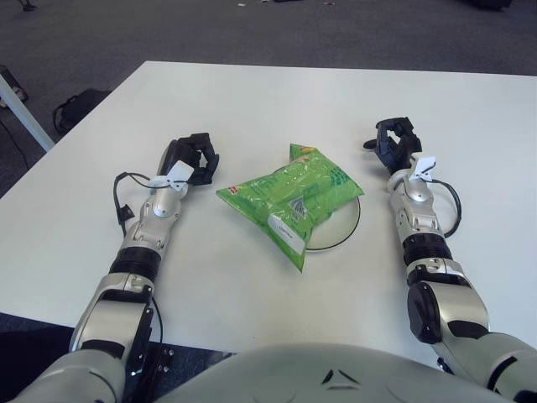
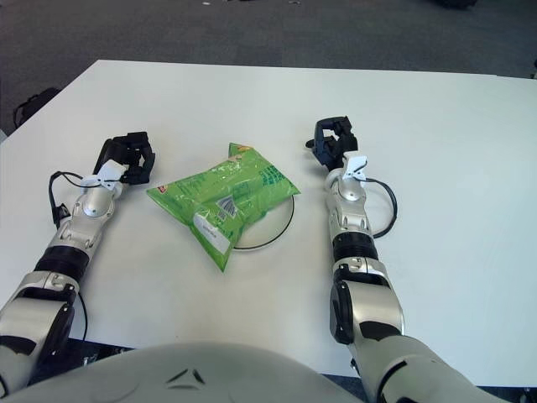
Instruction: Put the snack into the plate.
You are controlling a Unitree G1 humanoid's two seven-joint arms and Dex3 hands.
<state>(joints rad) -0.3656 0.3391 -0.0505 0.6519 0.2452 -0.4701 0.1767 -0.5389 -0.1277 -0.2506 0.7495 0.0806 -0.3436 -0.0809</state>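
Already the green snack bag (image 1: 289, 200) lies across the white plate (image 1: 347, 225), overhanging its left rim. Both hands, left hand (image 1: 195, 159) and right hand (image 1: 396, 143), flank it, fingers curled and holding nothing; the task looks complete, needing at most a nudge rightward.

green snack bag (image 1: 289, 200) lying flat, overhanging white plate (image 1: 344, 227) leftward

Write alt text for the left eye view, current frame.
A green snack bag lies on a white plate on a white table, hanging over the plate's left edge. The left robot hand shows left of the bag, the right robot hand right of the plate; neither touches the bag.
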